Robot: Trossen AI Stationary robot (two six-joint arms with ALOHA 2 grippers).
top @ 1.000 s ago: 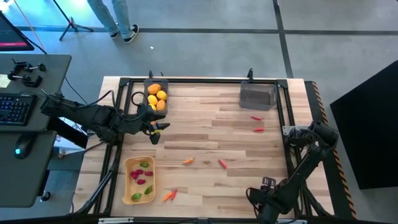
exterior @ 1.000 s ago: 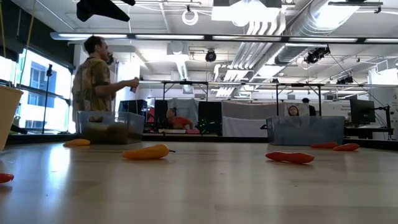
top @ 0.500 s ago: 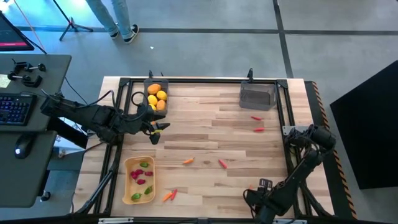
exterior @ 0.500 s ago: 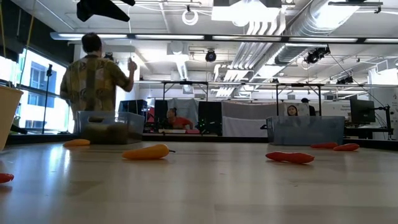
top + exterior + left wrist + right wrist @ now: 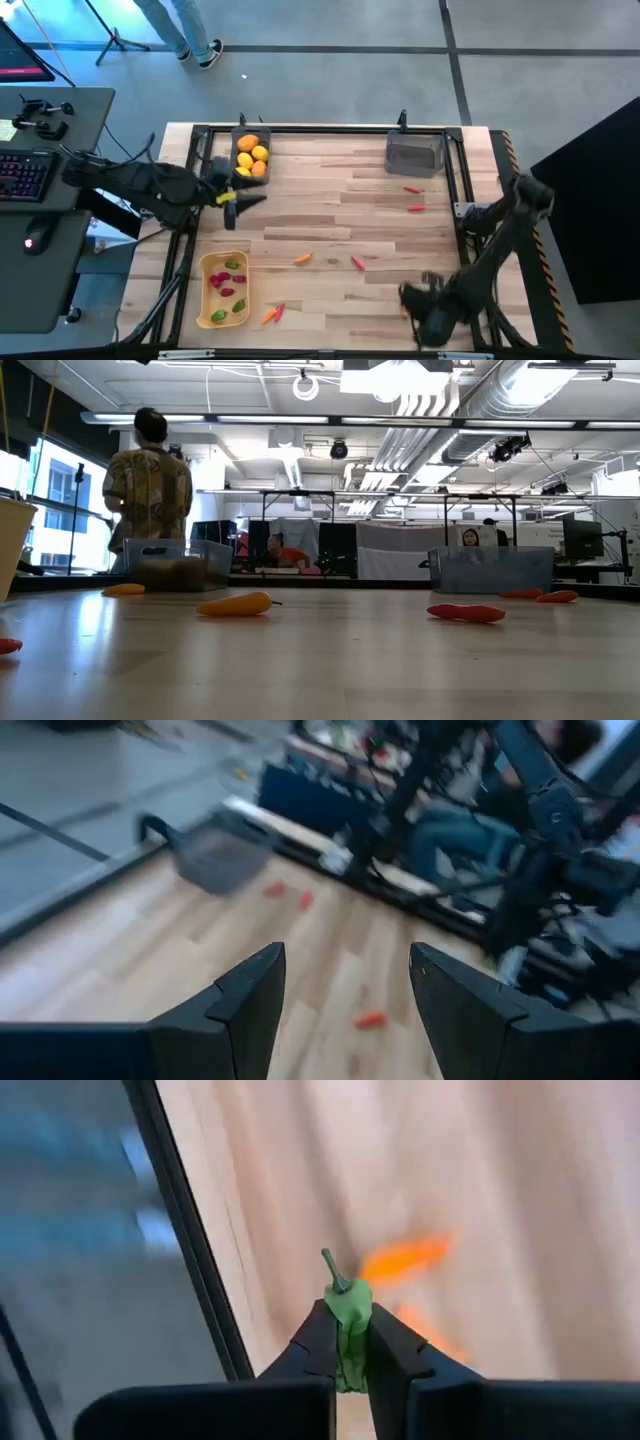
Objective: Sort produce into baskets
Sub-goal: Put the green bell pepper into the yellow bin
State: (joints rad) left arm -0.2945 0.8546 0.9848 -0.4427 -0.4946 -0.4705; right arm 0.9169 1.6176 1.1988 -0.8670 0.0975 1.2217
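I've got the right gripper [image 5: 348,1355] clenched on a green pepper [image 5: 347,1320] — small green piece, rest hidden betw the fingers. In the high view that gripper [image 5: 420,297] sits low on the table [image 5: 330,215], approx 5 o'clock from table centre, arm blurred. An orange piece [image 5: 405,1258] lies on the wood beyond the stem.

Left gripper [image 5: 345,982] is released, jaws apart, nothing betw them; high view puts it [image 5: 235,200] at approx 9 o'clock, just beside the dark bin w/ yellow-orange fruit [image 5: 250,157].

Second dark bin [image 5: 414,155] at approx 1 o'clock; two red pieces [image 5: 414,198] lie near it toward centre. Tan tray [image 5: 224,288] at 7 o'clock holds magenta + green bits. Orange piece [image 5: 302,259] and red piece [image 5: 357,263] lie near 6 o'clock; another orange-red pair [image 5: 272,314] just beside the tray.

Low view: person [image 5: 148,485] stands in the room beyond the table.
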